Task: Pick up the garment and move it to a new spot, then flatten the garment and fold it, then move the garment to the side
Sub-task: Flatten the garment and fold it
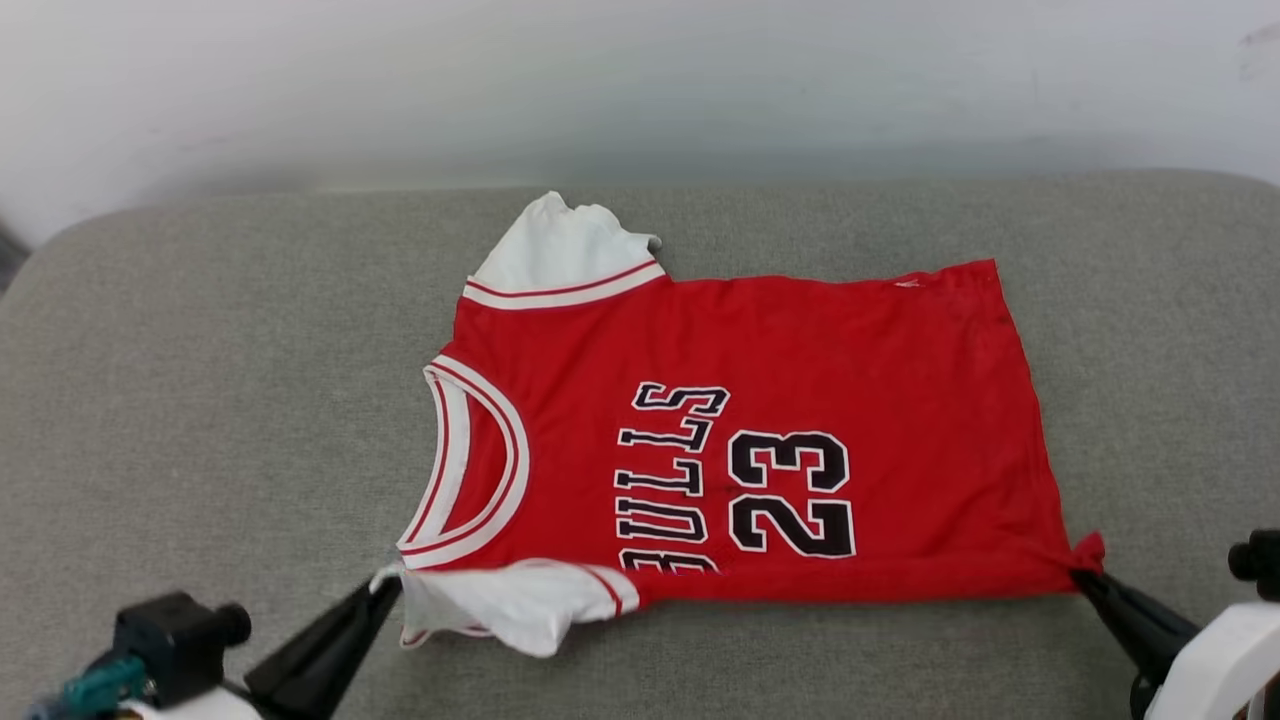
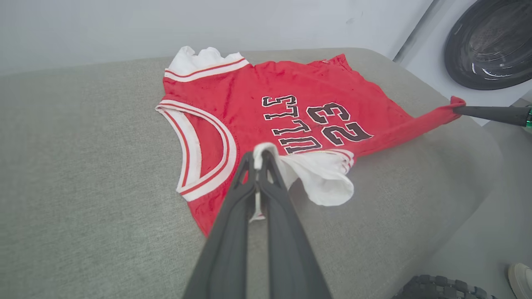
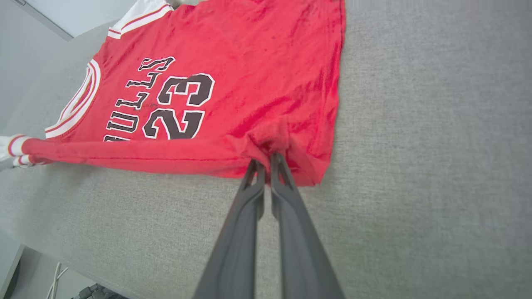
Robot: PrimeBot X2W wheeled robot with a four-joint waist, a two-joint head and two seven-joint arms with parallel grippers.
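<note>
1. The garment [image 1: 800, 350] lies print-up across the middle of the grey fabric-covered surface [image 1: 200, 350]. Its striped collar is toward the robot's left and its hem toward the right.
2. The black, white-outlined print reads "BULLS" and "23", turned sideways in the head view.
3. One white sleeve [image 1: 560, 250] is bunched at the far edge. The other [image 1: 510, 605] is crumpled at the near edge, just beside the left gripper.
4. The left gripper [image 1: 385, 592] has its fingers pressed together on white cloth at the near shoulder (its wrist view shows a fold of that cloth nipped between the tips [image 2: 257, 160]).
5. The right gripper [image 1: 1085, 578] pinches the near hem corner, where the red cloth puckers into a small tuft [image 3: 266, 160].
6. Between the two grippers, the garment's near edge is drawn into a straight, rolled line.
7. A pale wall [image 1: 640, 80] stands behind the surface.
</note>
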